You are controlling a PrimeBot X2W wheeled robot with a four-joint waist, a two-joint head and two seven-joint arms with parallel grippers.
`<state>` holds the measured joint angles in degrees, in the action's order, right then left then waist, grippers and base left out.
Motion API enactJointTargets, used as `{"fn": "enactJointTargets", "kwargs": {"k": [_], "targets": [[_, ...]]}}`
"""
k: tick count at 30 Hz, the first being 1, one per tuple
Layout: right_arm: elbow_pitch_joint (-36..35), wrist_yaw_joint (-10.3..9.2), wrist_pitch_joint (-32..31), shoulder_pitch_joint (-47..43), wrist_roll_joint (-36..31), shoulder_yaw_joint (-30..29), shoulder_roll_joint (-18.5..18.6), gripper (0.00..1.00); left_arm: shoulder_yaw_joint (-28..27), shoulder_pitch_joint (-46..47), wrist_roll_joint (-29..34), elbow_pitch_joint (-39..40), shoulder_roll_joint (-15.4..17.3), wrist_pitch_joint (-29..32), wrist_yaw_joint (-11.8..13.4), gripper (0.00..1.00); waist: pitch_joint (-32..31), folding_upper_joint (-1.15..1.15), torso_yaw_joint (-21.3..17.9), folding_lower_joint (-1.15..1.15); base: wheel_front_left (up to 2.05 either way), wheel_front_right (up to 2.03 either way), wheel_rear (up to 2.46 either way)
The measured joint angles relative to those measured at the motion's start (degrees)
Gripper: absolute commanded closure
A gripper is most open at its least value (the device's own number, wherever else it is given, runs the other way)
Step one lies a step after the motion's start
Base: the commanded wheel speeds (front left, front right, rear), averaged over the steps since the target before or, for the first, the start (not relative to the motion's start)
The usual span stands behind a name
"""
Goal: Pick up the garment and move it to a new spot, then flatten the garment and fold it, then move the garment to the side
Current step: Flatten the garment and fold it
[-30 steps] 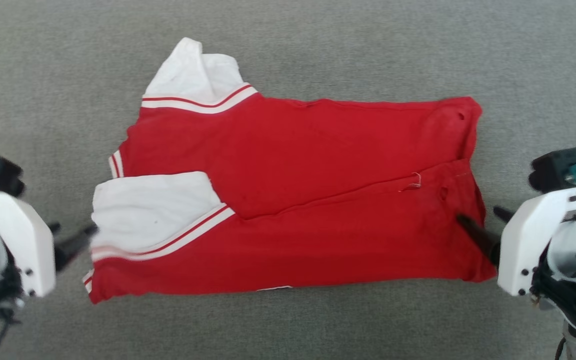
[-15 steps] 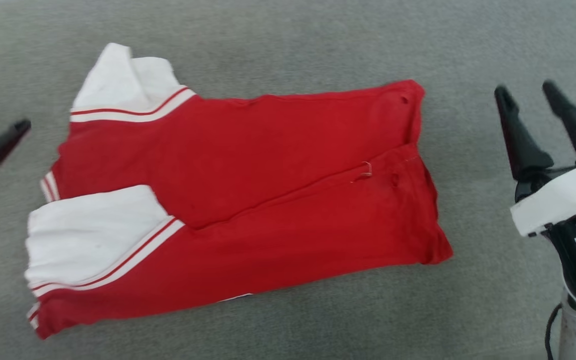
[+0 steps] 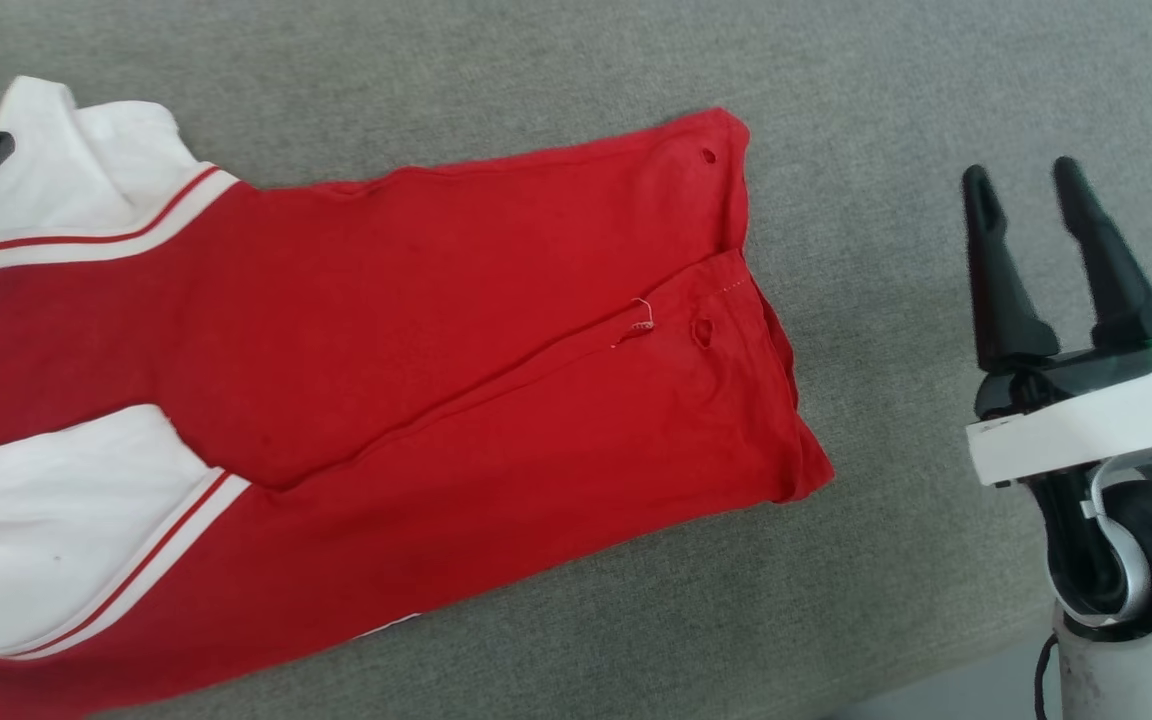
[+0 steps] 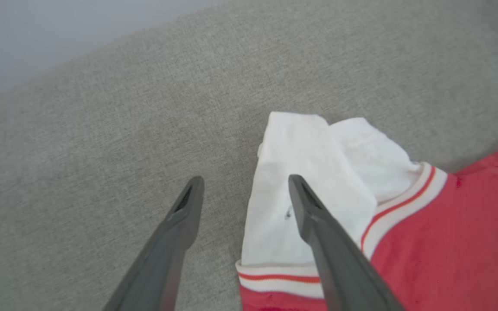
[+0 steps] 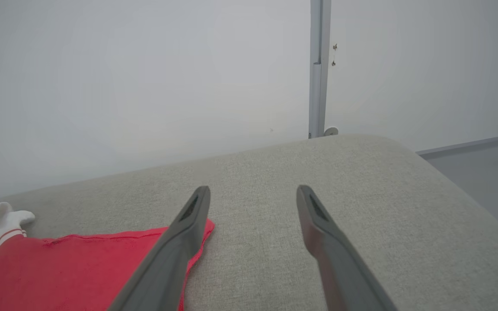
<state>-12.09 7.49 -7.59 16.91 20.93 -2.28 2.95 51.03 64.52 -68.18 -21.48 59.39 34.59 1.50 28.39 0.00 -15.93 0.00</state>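
Garment (image 3: 386, 330) lies flat on the grey cushion (image 3: 936, 100), only the near long side folded in, hem end toward my R, white sleeves at the L. So I'd judge pick-up, relocation and flattening done, one lengthwise fold in. Left to do, prob.: folding in the far side, a crosswise fold, hem to collar, then shifting the bundle to the side. My right gripper (image 3: 1021, 170) hovers spread wide and empty, well clear of the hem, over bare cushion. My left gripper (image 4: 245, 179) is likewise spread, holding nothing, above the far sleeve (image 4: 318, 142). That sleeve looks a bit bunched. The collar end is cut off in the head view, so can't vouch for neatness there.
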Motion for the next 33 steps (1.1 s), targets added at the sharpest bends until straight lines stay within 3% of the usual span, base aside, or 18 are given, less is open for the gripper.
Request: {"fn": "enactJointTargets", "kwargs": {"k": [7,13,14,15,33], "targets": [[2.6,0.00,-1.4,0.8,1.8,2.2,0.0,0.00,1.2,2.0,-0.1,-5.5,-3.1,4.2,0.8,0.00,2.4,0.00,-1.4,0.00,0.00,0.00,0.00],[5.9,0.01,-7.6,5.2,1.8,4.2,-0.1,0.00,1.3,4.6,-2.0,-8.6,-5.8,9.6,3.4,0.00,3.7,0.00,-1.2,0.00,0.00,0.00,0.00],[6.8,0.00,-9.1,6.4,1.7,4.2,0.0,0.00,1.4,5.0,-2.1,-8.8,-6.1,10.8,3.7,0.46,3.8,0.00,-1.1,0.00,0.00,0.00,0.00],[7.5,0.00,-10.9,7.5,0.9,4.6,0.0,0.00,1.7,5.7,-2.1,-8.6,-6.5,12.0,3.4,1.00,4.0,0.00,-0.9,0.00,0.00,0.00,0.00],[25.7,0.00,-40.4,29.3,-3.9,10.4,0.0,0.00,2.7,9.8,-0.5,-8.1,-11.8,12.1,-0.1,1.00,5.6,0.00,3.2,0.00,0.00,0.00,0.00]]}}
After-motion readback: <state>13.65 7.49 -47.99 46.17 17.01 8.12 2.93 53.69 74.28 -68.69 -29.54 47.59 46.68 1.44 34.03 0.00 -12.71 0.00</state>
